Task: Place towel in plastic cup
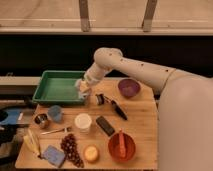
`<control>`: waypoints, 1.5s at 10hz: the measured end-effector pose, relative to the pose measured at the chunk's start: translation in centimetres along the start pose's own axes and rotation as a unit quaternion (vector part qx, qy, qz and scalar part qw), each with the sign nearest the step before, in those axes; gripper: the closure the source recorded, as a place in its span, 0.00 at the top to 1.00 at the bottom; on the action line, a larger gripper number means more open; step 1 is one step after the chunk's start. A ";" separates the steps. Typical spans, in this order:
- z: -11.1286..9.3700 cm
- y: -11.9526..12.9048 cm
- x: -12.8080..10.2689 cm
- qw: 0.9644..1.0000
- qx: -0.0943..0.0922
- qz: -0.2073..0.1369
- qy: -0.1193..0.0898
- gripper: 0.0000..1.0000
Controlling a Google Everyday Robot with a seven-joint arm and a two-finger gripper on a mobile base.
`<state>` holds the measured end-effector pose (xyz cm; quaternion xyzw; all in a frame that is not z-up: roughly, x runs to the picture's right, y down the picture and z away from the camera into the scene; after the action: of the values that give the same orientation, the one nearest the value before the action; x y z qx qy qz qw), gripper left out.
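My gripper (82, 89) hangs at the right rim of the green tray (50, 95), at the back left of the wooden table. A pale bundle (85, 92) shows at its tip and may be the towel; I cannot tell it apart from the gripper. A small blue plastic cup (55, 113) stands in front of the tray, below and left of the gripper. A white cup (83, 121) stands in the middle of the table, in front of the gripper.
A purple bowl (128, 87) is at the back right. A black knife (118, 109), a small dark item (100, 99) and a black block (105, 125) lie mid-table. A red bowl (122, 146), grapes (71, 148), a banana (33, 143), a blue sponge (53, 155) and a metal cup (41, 120) are in front.
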<state>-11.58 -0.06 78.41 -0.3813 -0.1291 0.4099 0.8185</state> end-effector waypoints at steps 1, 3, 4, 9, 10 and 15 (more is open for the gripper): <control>0.5 0.7 -0.2 1.000 -0.007 -0.012 0.003 0.00; 1.7 2.7 -0.6 0.999 -0.020 -0.041 0.013 0.00; 2.3 4.1 -1.1 0.998 -0.028 -0.059 0.016 0.00; 5.2 8.1 -4.3 0.990 -0.066 -0.125 0.023 0.00; 5.1 7.9 -4.2 0.990 -0.064 -0.124 0.023 0.00; 7.0 9.0 -4.3 0.985 -0.081 -0.149 0.042 0.00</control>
<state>-23.13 3.58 77.06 -0.4396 -0.1831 0.2550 0.8415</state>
